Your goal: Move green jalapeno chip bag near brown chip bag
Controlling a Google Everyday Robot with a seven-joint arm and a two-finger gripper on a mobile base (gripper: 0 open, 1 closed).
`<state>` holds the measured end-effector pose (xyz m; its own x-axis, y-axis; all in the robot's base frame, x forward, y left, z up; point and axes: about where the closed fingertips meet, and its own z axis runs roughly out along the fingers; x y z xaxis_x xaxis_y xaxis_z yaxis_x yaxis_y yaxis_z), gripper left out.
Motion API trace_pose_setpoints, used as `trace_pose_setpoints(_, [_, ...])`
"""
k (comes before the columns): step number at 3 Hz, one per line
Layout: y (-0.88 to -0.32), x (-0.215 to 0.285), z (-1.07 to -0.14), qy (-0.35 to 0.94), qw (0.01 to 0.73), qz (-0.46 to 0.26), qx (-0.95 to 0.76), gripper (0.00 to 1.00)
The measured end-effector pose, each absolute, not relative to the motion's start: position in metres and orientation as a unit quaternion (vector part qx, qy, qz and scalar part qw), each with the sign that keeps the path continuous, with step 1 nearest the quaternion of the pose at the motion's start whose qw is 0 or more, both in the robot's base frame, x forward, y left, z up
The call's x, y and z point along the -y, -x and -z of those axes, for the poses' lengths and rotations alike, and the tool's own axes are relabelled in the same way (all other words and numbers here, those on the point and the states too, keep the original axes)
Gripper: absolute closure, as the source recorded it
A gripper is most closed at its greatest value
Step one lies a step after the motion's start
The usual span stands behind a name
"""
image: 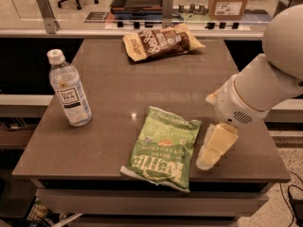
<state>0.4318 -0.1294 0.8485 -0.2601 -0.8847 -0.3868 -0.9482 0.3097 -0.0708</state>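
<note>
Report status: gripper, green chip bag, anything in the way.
Gripper low, just right of green chip bag, not holding it. Green chip bag flat at table front, brown chip bag at back. Water bottle left, not between them.
</note>
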Motion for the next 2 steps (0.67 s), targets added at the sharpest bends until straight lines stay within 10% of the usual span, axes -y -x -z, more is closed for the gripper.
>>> trace_pose_setpoints(2, [-0.387, 0.090, -0.834, 0.590, 0.195, -0.139, -0.771, 0.00])
